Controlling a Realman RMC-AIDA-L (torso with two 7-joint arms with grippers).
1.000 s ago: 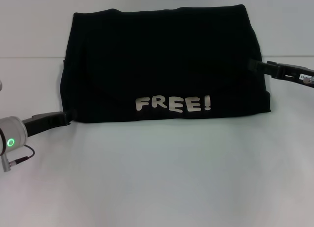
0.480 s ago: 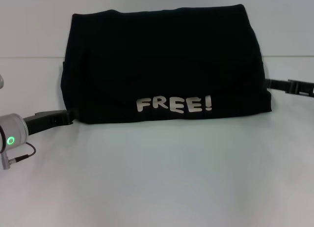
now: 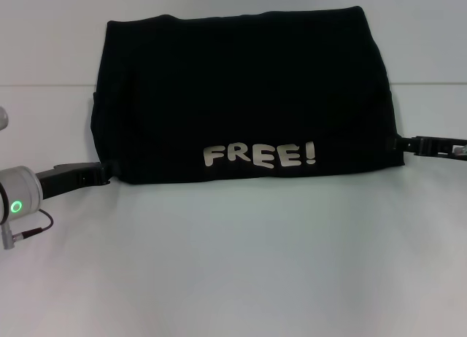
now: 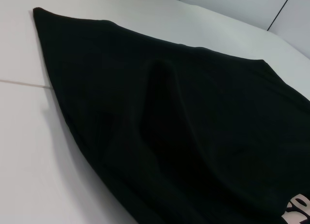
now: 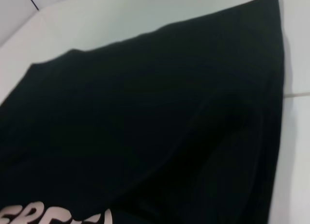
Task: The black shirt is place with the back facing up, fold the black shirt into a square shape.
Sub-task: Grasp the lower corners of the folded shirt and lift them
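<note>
Black shirt lies folded between left gripper and right gripper at its near corners; can't tell either grip.

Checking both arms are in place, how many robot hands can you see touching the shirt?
2. The left hand is at the black shirt's near left corner; the right hand is at its near right corner.

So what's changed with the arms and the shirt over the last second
The right gripper has slid down the black shirt's right edge toward its near right corner. The left gripper has crept slightly inward at the near left corner. The shirt itself lies folded as before, lettering along the near edge.
</note>
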